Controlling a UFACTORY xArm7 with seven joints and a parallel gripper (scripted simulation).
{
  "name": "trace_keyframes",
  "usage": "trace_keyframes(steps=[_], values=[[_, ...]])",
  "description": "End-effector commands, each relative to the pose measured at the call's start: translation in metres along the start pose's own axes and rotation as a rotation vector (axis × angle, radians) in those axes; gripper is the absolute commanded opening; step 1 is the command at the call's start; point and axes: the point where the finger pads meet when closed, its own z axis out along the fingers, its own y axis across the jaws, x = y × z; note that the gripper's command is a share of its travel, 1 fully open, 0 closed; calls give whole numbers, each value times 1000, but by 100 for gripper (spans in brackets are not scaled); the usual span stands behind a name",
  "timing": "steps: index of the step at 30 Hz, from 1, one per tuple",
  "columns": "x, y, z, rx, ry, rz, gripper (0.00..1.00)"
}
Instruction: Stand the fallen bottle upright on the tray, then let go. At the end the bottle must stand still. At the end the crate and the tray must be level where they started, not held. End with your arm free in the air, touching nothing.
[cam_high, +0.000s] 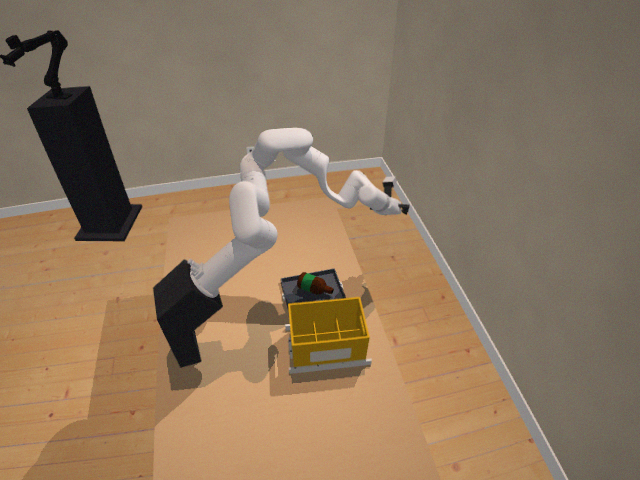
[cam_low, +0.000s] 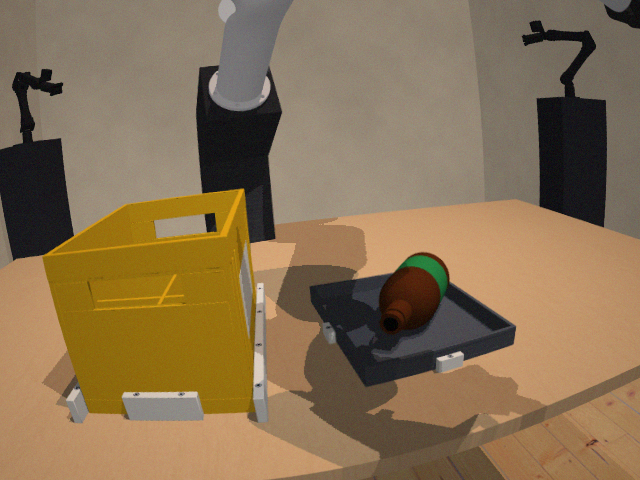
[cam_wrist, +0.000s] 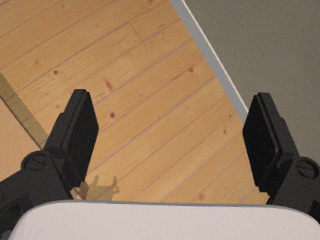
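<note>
A brown bottle with a green band (cam_high: 310, 283) (cam_low: 413, 291) lies on its side on the dark tray (cam_high: 290, 295) (cam_low: 437, 356). Its open neck points toward the exterior camera and away from the robot base. The tray lies flat on the table. The yellow crate (cam_high: 330, 347) (cam_low: 165, 356) stands level beside the tray. My gripper (cam_wrist: 170, 110) is open, with nothing between its fingers. In the top view it is high up, beyond the table's right edge and well away from the bottle; its fingers are small there.
White stop blocks (cam_high: 330, 366) (cam_low: 162, 406) sit along the crate's foot, and smaller ones (cam_low: 449, 361) at the tray. The wrist view shows the table's edge, wooden floor and the wall (cam_wrist: 295, 50) near the right finger. Black pedestals with small arms (cam_high: 85, 165) (cam_low: 571, 160) stand away from the table.
</note>
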Motion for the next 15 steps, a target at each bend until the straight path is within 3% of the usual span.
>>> trace_keyframes(steps=[1,15], values=[[-5,-2,-2,-1,-10,-26,100],[-10,-5,-3,2,-22,-50,100]])
